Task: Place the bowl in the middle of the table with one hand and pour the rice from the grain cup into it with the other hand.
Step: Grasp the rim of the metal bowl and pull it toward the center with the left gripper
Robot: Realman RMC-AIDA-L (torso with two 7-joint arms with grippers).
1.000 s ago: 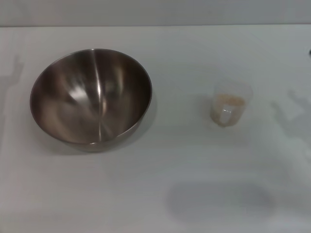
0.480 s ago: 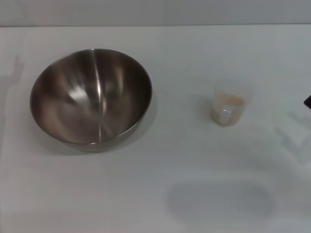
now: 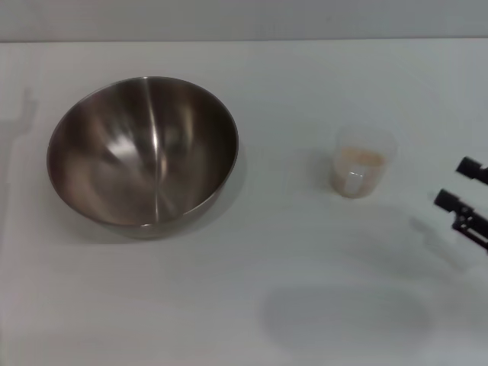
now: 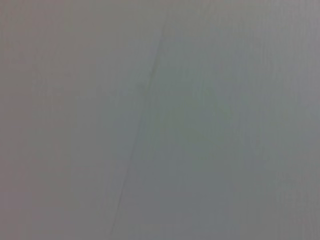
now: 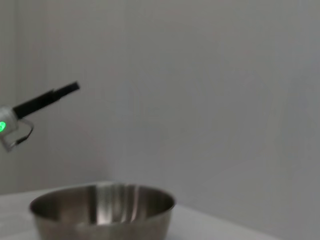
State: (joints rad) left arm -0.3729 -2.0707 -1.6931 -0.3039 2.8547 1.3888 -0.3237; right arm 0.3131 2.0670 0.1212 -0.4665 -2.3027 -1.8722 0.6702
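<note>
White table, grain cup near right gripper fingers, apart.

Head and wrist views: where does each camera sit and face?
Head view: from the head, down at the table, bowl left, grain cup right; open right tool at right edge.
Left wrist view: blank grey surface only; no body.
Right wrist view: low, level across at the bowl's side; left tool beyond, higher.
Shared: head and right wrist views both show the bowl.
</note>
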